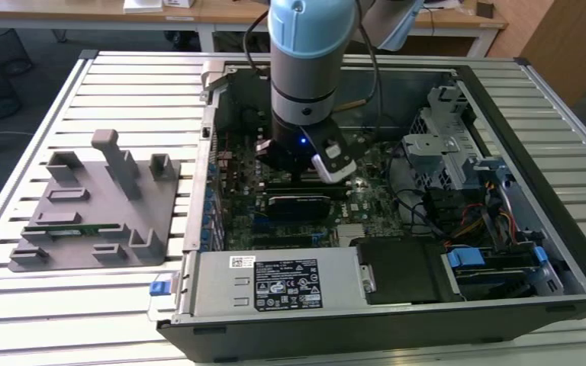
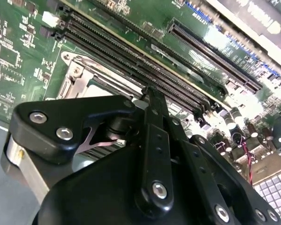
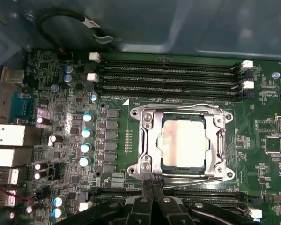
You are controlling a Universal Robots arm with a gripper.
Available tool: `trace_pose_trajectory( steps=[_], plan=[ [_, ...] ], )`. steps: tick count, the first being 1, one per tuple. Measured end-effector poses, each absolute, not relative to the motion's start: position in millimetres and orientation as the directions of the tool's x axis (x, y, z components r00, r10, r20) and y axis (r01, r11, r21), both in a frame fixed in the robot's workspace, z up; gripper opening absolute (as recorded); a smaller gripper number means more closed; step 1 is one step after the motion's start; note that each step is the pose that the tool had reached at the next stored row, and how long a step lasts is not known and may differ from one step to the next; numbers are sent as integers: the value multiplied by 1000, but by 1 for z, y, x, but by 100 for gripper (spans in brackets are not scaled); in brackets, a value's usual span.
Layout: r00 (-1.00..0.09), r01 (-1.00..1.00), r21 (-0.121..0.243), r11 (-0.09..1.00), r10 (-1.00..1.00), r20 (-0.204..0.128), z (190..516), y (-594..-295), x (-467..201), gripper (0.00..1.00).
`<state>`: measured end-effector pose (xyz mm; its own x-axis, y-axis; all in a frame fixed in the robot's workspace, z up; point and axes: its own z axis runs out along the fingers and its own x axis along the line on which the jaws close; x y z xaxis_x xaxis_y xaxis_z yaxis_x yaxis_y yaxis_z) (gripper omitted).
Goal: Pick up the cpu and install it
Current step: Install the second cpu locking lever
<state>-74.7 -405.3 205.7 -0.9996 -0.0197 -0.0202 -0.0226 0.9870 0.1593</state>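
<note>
End effector (image 3: 152, 187) beside flat-seated cpu (image 3: 183, 140)

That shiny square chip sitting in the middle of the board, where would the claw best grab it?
Probably by two opposite edges of the cpu, coming straight down from above. It lies flat inside the socket frame, so its sides are hemmed in, and its smooth top offers nothing to pinch.
</note>
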Motion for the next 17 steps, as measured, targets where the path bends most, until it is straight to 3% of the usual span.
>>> trace_pose_trajectory(
  steps=[17],
  plan=[
    [-1000,-23,214,977,-19,-21,202,-419,-84,11]
  ],
)
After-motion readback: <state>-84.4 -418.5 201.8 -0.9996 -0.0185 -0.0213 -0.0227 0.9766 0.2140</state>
